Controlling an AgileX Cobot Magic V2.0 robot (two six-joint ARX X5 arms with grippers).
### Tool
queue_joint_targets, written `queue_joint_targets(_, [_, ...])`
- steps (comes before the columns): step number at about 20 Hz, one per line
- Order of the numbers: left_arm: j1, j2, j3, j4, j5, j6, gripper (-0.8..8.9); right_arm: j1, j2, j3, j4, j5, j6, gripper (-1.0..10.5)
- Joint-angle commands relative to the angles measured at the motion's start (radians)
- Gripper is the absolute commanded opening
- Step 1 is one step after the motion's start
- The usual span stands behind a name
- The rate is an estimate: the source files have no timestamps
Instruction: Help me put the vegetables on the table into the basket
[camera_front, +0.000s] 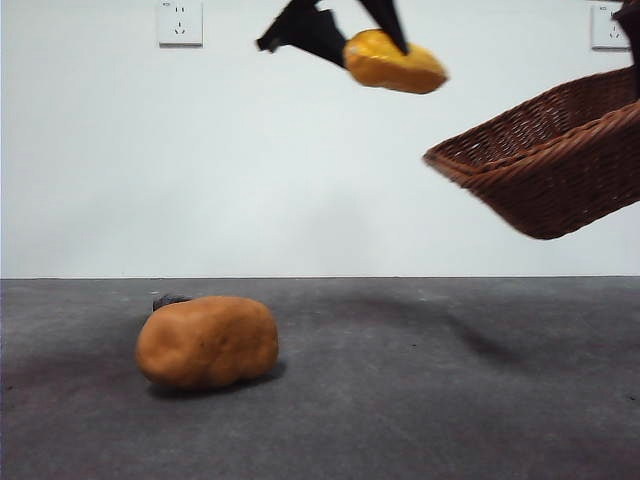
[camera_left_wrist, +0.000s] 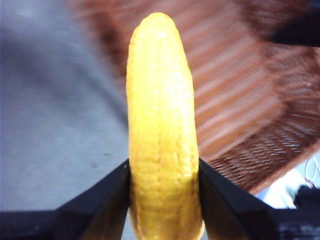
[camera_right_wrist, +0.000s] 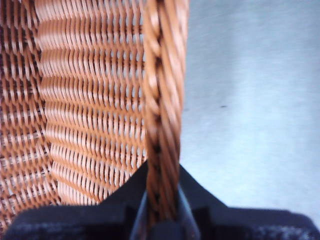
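Aloft, left gripper clamping one corn cob, right gripper pinching one basket rim, one potato on table.

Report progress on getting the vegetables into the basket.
Done: nothing shows inside the basket yet. In hand: the left claw grips the corn in the air beside the basket, which the right claw holds by its rim, lifted and tilted. Left: drop the corn in, then the potato and the small grey piece behind it, both on the table.
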Motion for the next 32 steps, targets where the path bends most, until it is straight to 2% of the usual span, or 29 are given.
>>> queue_joint_targets(1, [-0.051,0.014,-0.004,0.027,-0.066,-0.008,-0.09,0.022,0.028,-0.008,0.009,-0.047,0.018,-0.1])
queue_joint_targets(3, [-0.083,0.015,-0.005,0.062,-0.145,-0.058,-0.02,0.042,0.043,-0.008,0.010,-0.097,0.018,-0.1])
queue_joint_targets(7, [-0.101,0.017,-0.005,0.079,-0.231,-0.259,0.00,0.071,0.048,-0.008,0.025,-0.182,0.018,-0.1])
queue_joint_targets(11, [-0.102,0.032,-0.005,0.065,-0.335,-0.310,0.03,0.084,0.048,-0.008,0.032,-0.286,0.017,-0.1])
queue_joint_targets(12, [-0.102,0.041,-0.005,0.062,-0.349,-0.320,0.32,0.085,0.048,-0.008,0.030,-0.291,0.015,-0.1])
queue_joint_targets(13, [-0.102,0.047,-0.005,0.057,-0.349,-0.320,1.28,0.085,0.048,-0.008,0.029,-0.293,0.014,-0.1])
queue_joint_targets(15, [-0.100,0.058,-0.005,0.044,-0.348,-0.309,4.01,0.097,0.048,-0.008,0.027,-0.296,0.013,-0.1])
queue_joint_targets(16, [-0.100,0.060,-0.005,0.045,-0.335,-0.309,4.88,0.100,0.048,-0.008,0.028,-0.295,0.013,-0.1])
queue_joint_targets(20, [-0.084,0.042,-0.005,0.072,-0.326,-0.305,4.94,0.117,0.048,-0.008,0.030,-0.259,0.010,-0.2])
queue_joint_targets(23, [-0.052,-0.039,-0.005,0.039,-0.325,-0.190,4.94,0.116,0.048,-0.008,0.023,-0.235,0.005,-0.2])
queue_joint_targets(26, [-0.045,-0.142,-0.005,-0.188,-0.338,-0.018,4.94,0.116,0.048,-0.008,0.031,-0.234,-0.010,-0.2])
queue_joint_targets(27, [-0.046,-0.167,-0.005,-0.193,-0.358,0.016,4.94,0.116,0.050,-0.008,0.041,-0.233,-0.011,-0.2])
queue_joint_targets(32, [-0.064,-0.278,-0.038,-0.195,-0.351,0.044,4.94,0.116,0.050,-0.008,0.056,-0.216,-0.020,-0.2])
